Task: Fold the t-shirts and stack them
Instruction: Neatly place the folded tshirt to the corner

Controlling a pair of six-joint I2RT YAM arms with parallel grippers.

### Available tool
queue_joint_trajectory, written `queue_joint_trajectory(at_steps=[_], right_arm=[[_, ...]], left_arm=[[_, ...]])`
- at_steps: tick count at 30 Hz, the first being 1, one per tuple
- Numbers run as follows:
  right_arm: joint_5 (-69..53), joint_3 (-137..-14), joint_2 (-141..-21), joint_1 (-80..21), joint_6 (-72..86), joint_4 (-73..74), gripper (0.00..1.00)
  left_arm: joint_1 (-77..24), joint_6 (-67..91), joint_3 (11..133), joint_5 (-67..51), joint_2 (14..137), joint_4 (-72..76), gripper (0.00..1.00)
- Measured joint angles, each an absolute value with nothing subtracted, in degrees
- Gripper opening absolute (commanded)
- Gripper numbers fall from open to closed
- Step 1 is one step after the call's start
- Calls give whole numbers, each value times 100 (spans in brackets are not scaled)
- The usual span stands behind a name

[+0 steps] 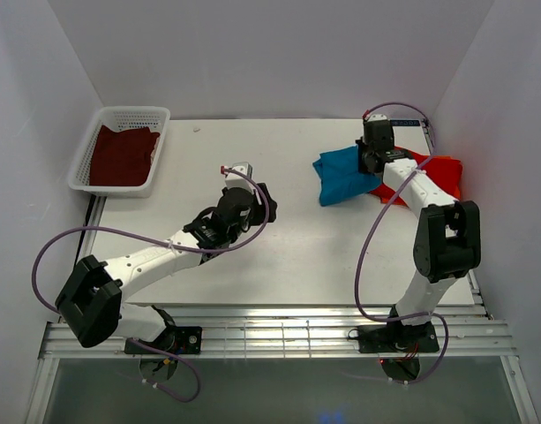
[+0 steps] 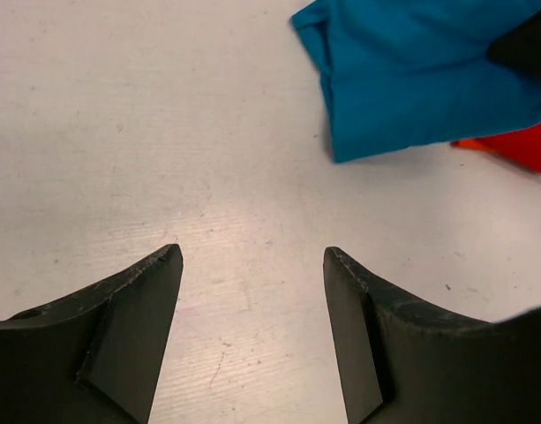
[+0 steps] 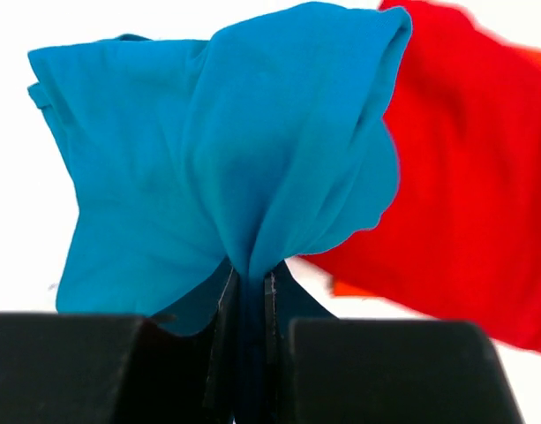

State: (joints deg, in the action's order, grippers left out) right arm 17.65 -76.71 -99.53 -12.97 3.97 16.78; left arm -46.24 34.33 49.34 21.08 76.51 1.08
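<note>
1. Bare table (image 1: 296,256) across the middle and near edge: free passage.
2. Only tabletop between the left gripper's (image 2: 252,256) spread fingers.
3. Far right blocked by the teal-blue t-shirt (image 1: 341,181), the red and orange t-shirts (image 1: 445,172) beside it, and the right gripper (image 3: 248,283) pinching the teal-blue one.
4. Far left corner taken by the white basket (image 1: 161,155) holding the maroon t-shirt (image 1: 120,157).
5. Hemmed by walls (image 1: 23,106) left, right and behind.

There are four shirts: one blue shirt (image 1: 341,177), one red shirt (image 1: 442,172), one orange shirt and one dark red shirt (image 1: 120,156). There is one white basket (image 1: 129,113) and one table (image 1: 296,247). There are two robot arms, a left arm (image 1: 146,261) and a right arm (image 1: 433,238), and each arm has two black fingers (image 2: 120,336).
</note>
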Motion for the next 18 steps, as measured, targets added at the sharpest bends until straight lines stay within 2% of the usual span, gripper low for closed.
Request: queue_joint_trajectory(at_steps=[14, 18], right_arm=[[976, -9793, -10995, -110, -395, 2053, 8], [854, -9966, -11052, 56, -513, 2080, 8]], left_arm=[[-4624, 3780, 4552, 2171, 7671, -198, 75], [-4624, 3839, 4552, 2169, 7732, -196, 75]])
